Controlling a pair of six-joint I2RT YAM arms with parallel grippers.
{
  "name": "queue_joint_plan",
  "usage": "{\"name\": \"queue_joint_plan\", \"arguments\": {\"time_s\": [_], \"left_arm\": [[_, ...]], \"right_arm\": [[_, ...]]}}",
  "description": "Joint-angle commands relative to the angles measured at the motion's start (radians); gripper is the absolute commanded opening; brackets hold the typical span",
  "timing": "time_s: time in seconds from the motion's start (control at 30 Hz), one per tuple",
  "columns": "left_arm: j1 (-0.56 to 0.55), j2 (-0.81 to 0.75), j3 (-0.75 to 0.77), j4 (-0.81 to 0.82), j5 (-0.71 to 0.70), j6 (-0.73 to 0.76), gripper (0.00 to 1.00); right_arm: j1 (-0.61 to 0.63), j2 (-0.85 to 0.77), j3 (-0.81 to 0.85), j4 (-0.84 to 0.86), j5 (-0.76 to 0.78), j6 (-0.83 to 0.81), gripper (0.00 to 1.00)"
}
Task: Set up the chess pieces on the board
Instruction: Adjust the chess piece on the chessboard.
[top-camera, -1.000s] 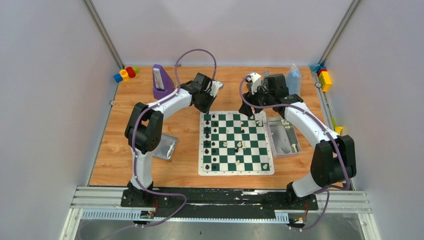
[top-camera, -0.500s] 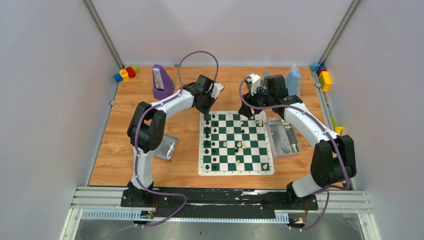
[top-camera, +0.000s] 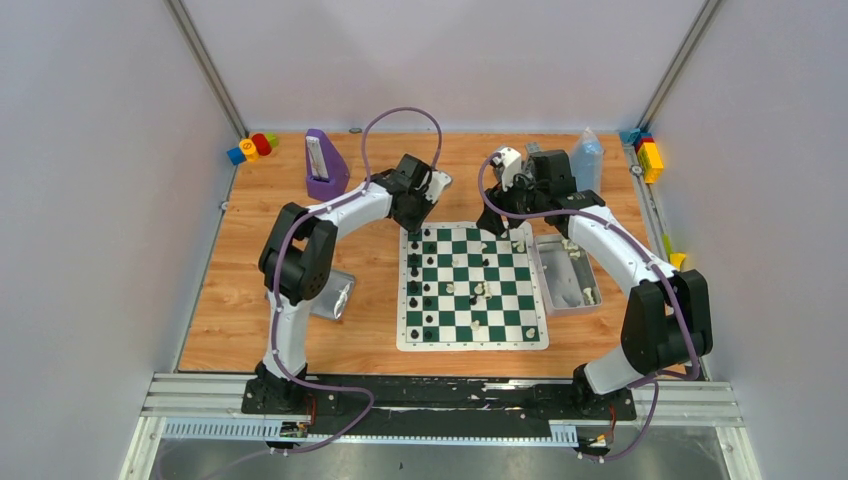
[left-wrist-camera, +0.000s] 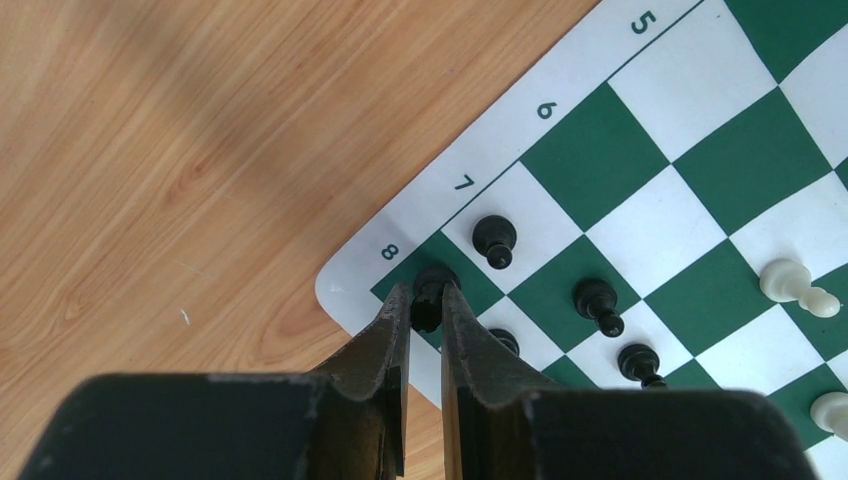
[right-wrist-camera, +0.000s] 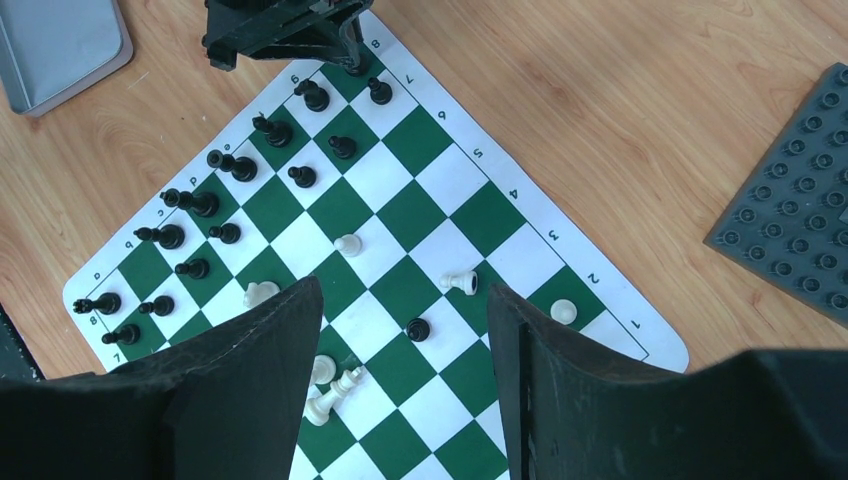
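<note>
While the left gripper (left-wrist-camera: 428, 305) pinches a black piece (left-wrist-camera: 433, 283) between narrow jaws, we sit right over the corner square by the 8 on the board (left-wrist-camera: 345, 290). Whether the piece's base touches the mat yet, we cannot tell from either view.

Now the risks. If we let go too high, the piece likely drops and topples, or rolls off the white border onto the wood. And it's crowded down here: a black pawn (left-wrist-camera: 495, 238) stands on the next square, and another black piece (left-wrist-camera: 503, 340) peeks out just beside the finger. Open too wide and that finger could knock one over. The piece could also cling to one pad and tip as we lift away.

Over on the other side, the right gripper (right-wrist-camera: 400, 295) hangs above the board with its jaws wide and nothing between them. Two white pieces (right-wrist-camera: 335, 390) lie toppled below it.

Against a second ago, the left arm has swung a little toward the board's corner and its cable loop has shifted with it. The right arm and the pieces on the board look unchanged.
</note>
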Motion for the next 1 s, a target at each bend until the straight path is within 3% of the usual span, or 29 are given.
{"name": "queue_joint_plan", "arguments": {"time_s": [0.0, 0.67, 0.97], "left_arm": [[-0.014, 0.003, -0.011, 0.035, -0.007, 0.021, 0.05], [-0.022, -0.021, -0.045, 0.05, -0.061, 0.028, 0.08], [-0.022, -0.034, -0.056, 0.044, -0.059, 0.026, 0.22]], "right_arm": [[0.0, -0.005, -0.007, 0.039, -0.009, -0.011, 0.62], [-0.004, 0.015, -0.012, 0.034, 0.002, -0.026, 0.62], [-0.008, 0.028, -0.008, -0.011, 0.003, -0.051, 0.61]]}}
